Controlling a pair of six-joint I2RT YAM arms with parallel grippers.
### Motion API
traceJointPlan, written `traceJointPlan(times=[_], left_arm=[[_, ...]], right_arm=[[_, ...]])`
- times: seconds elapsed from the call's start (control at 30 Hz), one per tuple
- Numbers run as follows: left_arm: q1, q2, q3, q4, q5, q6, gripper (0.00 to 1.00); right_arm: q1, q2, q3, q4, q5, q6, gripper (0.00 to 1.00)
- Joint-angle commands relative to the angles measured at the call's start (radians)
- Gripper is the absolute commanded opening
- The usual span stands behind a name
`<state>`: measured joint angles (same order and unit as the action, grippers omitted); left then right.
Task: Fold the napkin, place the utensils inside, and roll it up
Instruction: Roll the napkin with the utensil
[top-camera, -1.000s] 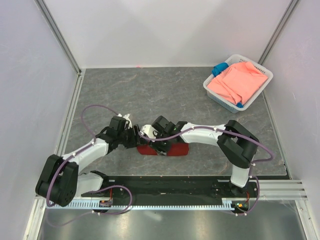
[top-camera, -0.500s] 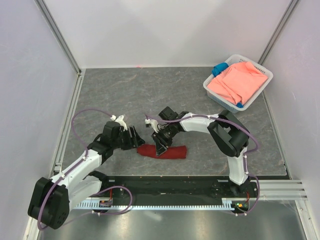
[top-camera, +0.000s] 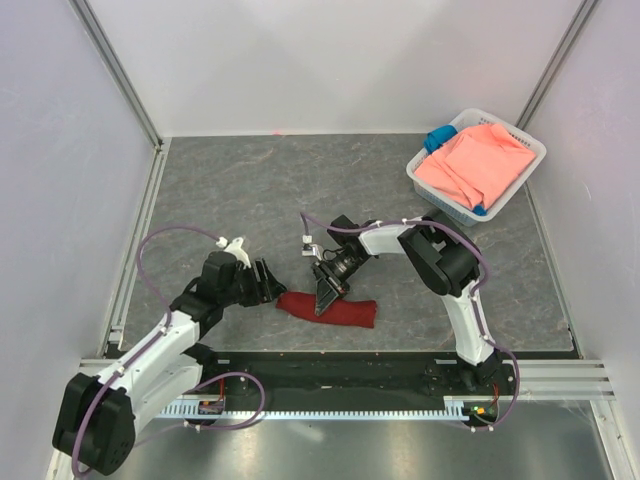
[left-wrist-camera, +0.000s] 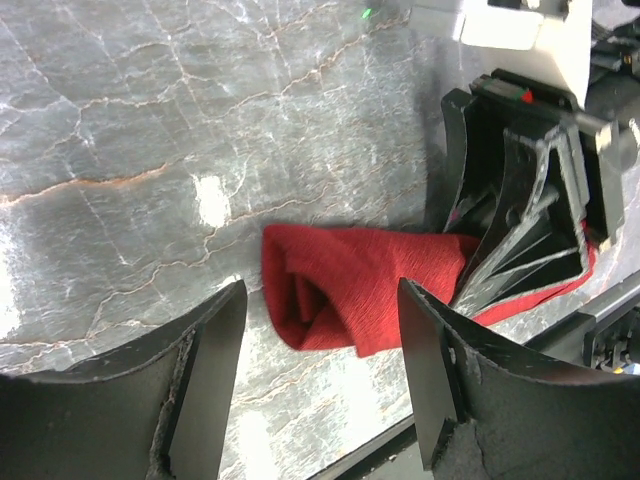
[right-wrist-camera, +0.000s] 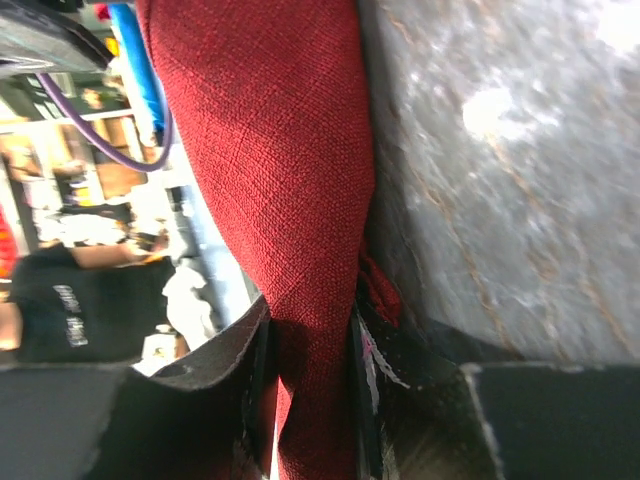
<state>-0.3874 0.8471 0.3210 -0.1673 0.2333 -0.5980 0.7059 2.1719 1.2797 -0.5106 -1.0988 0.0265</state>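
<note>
Looking closest to the arm bases first and finding the napkin (top-camera: 328, 307) lying near the front edge of the counter (top-camera: 300, 190) as a loose maroon roll, long side running left to right. Not spotting the utensils anywhere, so guessing at them being tucked inside, but honestly not being able to tell. Pinching the roll at about mid-length with the right gripper (top-camera: 326, 293), jaws narrowed right down onto a fold of cloth, with the red weave showing squeezed between the two fingers (right-wrist-camera: 215, 400) in the right wrist view. Probably pinning the bundle like that to stop it springing open, or to snug up the last turn. Hanging the left gripper (top-camera: 268, 284) just beside the roll's left end, spread wide and touching nothing, looking straight at the spiral end; likely standing by to steady that end, or just clearing out. Further back, leaving the basket (top-camera: 430, 190) alone in the far right corner with the salmon-pink cloth (top-camera: 475, 165) and a bit of blue cloth (top-camera: 438, 138), well apart from the action. Comparing with a second ago: still keeping both grippers close to the cloth, barely moving the left gripper, folding the right elbow in closer, and ending up with the roll lying a touch nearer and stretching further right.
</note>
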Motion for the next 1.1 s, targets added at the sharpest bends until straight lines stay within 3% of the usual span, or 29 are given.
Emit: traceJointPlan(times=[0.0,0.43,0.53,0.77,1.07], left_arm=[[0.002,0.007,-0.026,0.038,0.011,0.000,0.65],[0.001,0.082,-0.089,0.209,0.066,-0.026,0.57],[0.002,0.112,-0.088,0.216,0.070,-0.028,0.51],[0.001,0.141,-0.082,0.216,0.064,-0.034,0.34],[0.001,0.211,-0.062,0.230,0.072,-0.036,0.30]], right_arm=[[-0.023,0.065,0.018,-0.019,0.017,0.015,0.36],[-0.042,0.095,0.044,-0.017,0.048,0.035,0.43],[-0.040,0.082,0.044,-0.016,0.059,0.041,0.49],[-0.040,-0.040,0.053,-0.017,0.189,0.044,0.79],[-0.040,-0.248,-0.019,0.108,0.350,0.013,0.94]])
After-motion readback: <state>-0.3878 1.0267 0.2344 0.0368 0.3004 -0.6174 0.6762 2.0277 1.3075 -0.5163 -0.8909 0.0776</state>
